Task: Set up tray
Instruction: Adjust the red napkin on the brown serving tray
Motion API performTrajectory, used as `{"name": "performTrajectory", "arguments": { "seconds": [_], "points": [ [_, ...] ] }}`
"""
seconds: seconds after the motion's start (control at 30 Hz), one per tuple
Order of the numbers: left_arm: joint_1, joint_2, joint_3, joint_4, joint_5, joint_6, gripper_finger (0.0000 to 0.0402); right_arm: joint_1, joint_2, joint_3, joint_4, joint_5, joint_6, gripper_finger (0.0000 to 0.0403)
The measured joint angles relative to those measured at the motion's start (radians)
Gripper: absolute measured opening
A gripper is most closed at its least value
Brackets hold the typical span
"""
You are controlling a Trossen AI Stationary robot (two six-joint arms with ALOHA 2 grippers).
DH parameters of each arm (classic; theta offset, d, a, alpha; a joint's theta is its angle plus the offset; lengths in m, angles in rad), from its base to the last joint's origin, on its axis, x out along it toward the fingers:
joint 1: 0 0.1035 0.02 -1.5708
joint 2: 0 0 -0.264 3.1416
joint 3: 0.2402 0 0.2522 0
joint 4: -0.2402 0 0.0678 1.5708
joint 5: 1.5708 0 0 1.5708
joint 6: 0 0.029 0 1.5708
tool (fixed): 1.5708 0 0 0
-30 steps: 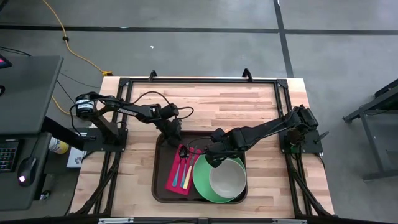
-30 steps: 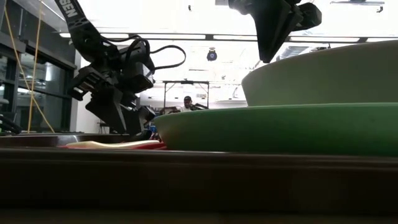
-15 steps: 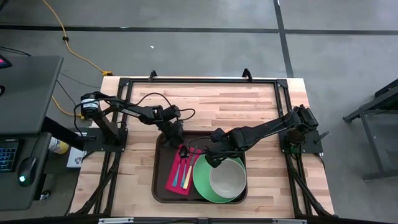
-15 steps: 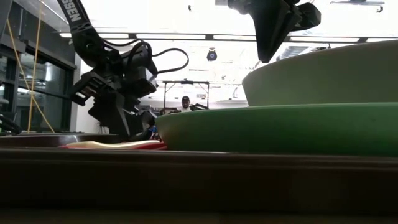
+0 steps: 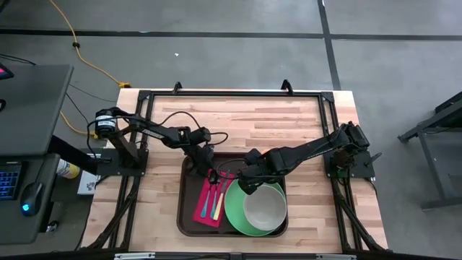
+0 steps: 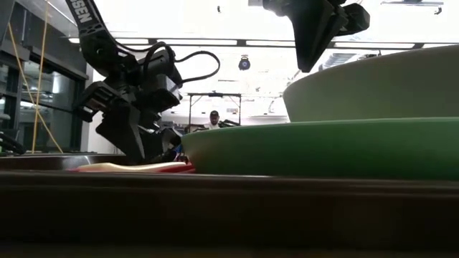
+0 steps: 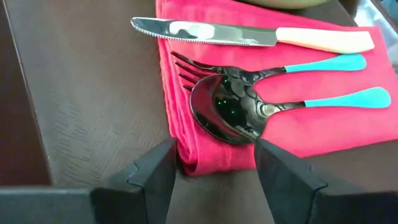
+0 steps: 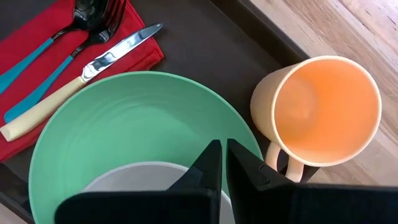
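- Your left gripper (image 7: 211, 171) hangs low over the tray (image 5: 186, 217), near its 11 o'clock corner, the arm reaching in from the table's 9 o'clock side; its fingers (image 7: 152, 177) stand apart, straddling the folded end of the red napkin (image 7: 323, 134) with nothing between them.
- Your right gripper (image 8: 222, 163) is poised above the far rim of the green plate (image 8: 124, 118), the arm stretching in from 3 o'clock; its fingers are pressed together and hold nothing.
- The tray lies at the table's (image 5: 274, 119) 6 o'clock edge, carrying the napkin, plate and a grey bowl (image 5: 264, 207).
- On the napkin you have a knife (image 7: 249, 35) with a cream handle, plus a fork (image 7: 249, 73) and a spoon (image 7: 233, 109), both with dark heads and teal handles.
- An orange mug (image 8: 323, 112) stands just beside the plate; from above, the right arm hides it.
- In the low view the tray's rim fills the foreground, so the cutlery is barely visible there.
- Part of a white word on the left arm (image 6: 90, 18) shows, cut off and unreadable.
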Motion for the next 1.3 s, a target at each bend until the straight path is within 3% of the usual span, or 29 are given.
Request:
{"name": "performTrajectory", "arguments": {
  "seconds": [0.13, 0.27, 0.67, 0.87, 1.0, 1.3],
  "points": [
    [-0.003, 0.001, 0.0, 0.004, -0.018, 0.001, 0.0239, 0.0, 0.0, 0.0, 0.0, 0.0, 0.0, 0.0],
    [-0.003, 0.001, 0.0, 0.011, -0.03, 0.002, 0.0208, 0.0, 0.0, 0.0, 0.0, 0.0, 0.001, 0.0],
    [-0.002, 0.002, 0.0, 0.007, -0.052, 0.028, 0.0015, 0.0, 0.0, 0.0, -0.001, 0.0, -0.004, 0.0],
    [-0.002, 0.002, 0.0, 0.005, -0.056, 0.03, 0.0037, 0.0, 0.0, 0.0, -0.004, 0.0, -0.008, 0.0],
    [-0.002, 0.002, 0.0, 0.003, -0.057, 0.026, 0.0013, 0.0, 0.0, 0.0, -0.005, 0.002, -0.015, 0.0],
    [-0.003, -0.005, 0.0, 0.0, -0.083, -0.004, 0.0011, 0.0, 0.0, 0.0, -0.005, 0.005, -0.02, 0.0]
  ]
}}
